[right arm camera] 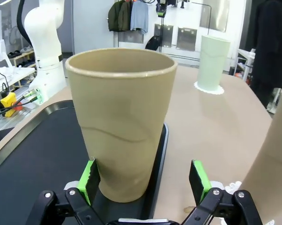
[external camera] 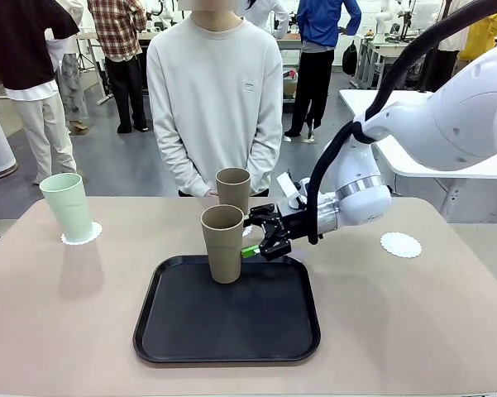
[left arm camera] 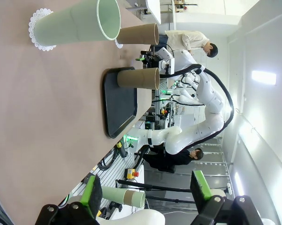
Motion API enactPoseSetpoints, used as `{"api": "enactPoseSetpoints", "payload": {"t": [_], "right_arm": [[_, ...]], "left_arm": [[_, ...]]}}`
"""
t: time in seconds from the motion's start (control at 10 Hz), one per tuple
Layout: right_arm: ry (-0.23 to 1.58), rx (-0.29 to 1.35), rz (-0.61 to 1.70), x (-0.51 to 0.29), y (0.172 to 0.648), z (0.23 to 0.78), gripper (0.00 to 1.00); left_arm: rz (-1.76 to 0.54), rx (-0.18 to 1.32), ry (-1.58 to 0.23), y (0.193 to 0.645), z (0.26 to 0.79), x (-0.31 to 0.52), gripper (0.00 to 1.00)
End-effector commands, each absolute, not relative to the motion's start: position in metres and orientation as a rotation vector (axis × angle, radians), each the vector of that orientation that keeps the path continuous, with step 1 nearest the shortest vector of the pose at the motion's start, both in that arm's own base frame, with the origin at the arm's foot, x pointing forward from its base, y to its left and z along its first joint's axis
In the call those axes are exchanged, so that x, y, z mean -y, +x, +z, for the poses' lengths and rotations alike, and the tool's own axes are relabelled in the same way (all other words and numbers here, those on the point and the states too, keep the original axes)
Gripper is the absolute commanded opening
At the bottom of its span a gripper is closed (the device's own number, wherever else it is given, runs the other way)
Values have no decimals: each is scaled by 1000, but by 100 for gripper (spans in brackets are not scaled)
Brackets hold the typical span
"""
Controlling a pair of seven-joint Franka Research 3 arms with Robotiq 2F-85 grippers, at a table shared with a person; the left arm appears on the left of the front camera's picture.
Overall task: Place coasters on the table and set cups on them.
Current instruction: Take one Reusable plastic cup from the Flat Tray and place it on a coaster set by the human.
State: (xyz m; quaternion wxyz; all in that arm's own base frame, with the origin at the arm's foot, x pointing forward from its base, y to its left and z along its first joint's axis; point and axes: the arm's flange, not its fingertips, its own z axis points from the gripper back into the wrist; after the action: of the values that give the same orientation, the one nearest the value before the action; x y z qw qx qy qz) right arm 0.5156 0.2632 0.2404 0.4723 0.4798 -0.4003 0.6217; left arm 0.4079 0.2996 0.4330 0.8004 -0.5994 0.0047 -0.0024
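Note:
A pale mint cup (external camera: 66,206) stands on a lacy white coaster (external camera: 82,234) at the far left of the beige table (external camera: 58,322). One brown cup (external camera: 223,244) stands on the black tray's far edge. My right gripper (external camera: 259,234) is open around its lower part from the right; in the right wrist view this cup (right arm camera: 119,122) sits between the green pads (right arm camera: 197,179), close to the left one. The second brown cup (external camera: 233,189) stands behind it on a coaster (left arm camera: 118,44). An empty coaster (external camera: 400,244) lies at the right. My left gripper (left arm camera: 146,192) is open, holding nothing.
The black tray (external camera: 231,331) lies in the middle of the table near my side. A person (external camera: 217,91) stands at the far edge with hands together. A white table (external camera: 413,165) stands behind my right arm.

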Motion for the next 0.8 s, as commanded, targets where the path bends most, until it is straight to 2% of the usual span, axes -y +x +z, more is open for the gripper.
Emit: {"api": "enactPoseSetpoints", "payload": {"t": [0.0,0.7], "right_arm": [[1205,927,1514,-265,526,241,100],[1278,886,1499,-265,525,242,100]], "left_arm": [[1,-17,-1287,407,436,-299,100],[1,-17,-1287,407,436,-299,100]]}}
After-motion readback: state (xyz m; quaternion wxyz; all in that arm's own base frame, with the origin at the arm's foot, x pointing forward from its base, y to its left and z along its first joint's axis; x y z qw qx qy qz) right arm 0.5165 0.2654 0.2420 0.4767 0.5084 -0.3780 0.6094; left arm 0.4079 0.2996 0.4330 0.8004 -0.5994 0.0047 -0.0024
